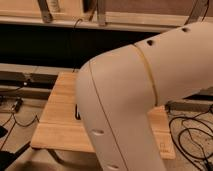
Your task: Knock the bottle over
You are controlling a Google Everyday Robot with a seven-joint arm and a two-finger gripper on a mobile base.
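Note:
The bottle is hidden behind my arm. The arm's big white casing [150, 100] fills the middle and right of the camera view and covers most of the wooden table [55, 125]. Only the table's left part and a strip at the right show. A sliver of a black object [77, 112] shows on the table right at the casing's left edge. My gripper is not in view; it lies somewhere beyond the casing.
Behind the table runs a dark gap under a long wooden shelf [60, 21] with metal legs. Cables lie on the floor at the left [15, 112] and at the right [192, 132]. The table's front edge [55, 146] faces me.

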